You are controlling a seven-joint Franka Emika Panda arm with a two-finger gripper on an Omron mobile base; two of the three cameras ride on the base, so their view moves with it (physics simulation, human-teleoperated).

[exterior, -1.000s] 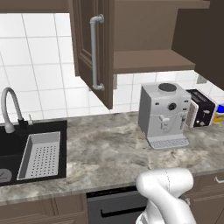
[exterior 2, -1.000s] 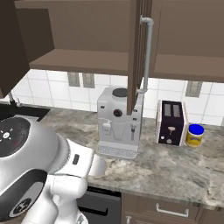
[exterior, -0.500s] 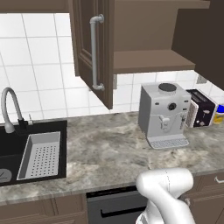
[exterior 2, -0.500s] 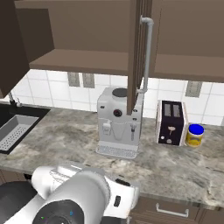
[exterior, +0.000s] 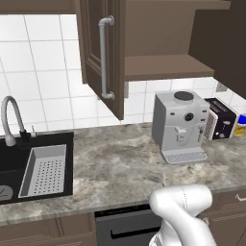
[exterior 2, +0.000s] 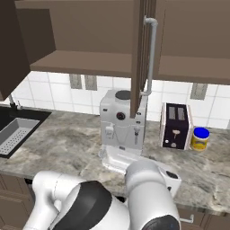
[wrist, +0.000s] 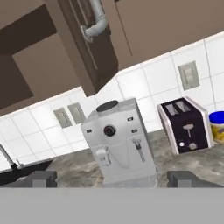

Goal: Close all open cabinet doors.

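Base views flank — sharing coffee machine (exterior: 180,126).

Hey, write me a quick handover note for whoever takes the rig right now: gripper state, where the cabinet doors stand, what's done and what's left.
Gripper: fingers spread wide apart, holding nothing, aimed at the coffee machine from below the wall cabinet.
Open cabinet door: swung out over the counter, roughly edge-on to the robot, its silver bar handle hanging just above the coffee machine.
Second open door: left of centre in the left base view, also swung out.
Done: nothing closed yet, both doors untouched.
Left: raise the hand to the nearer door, push it shut, then deal with the second one.
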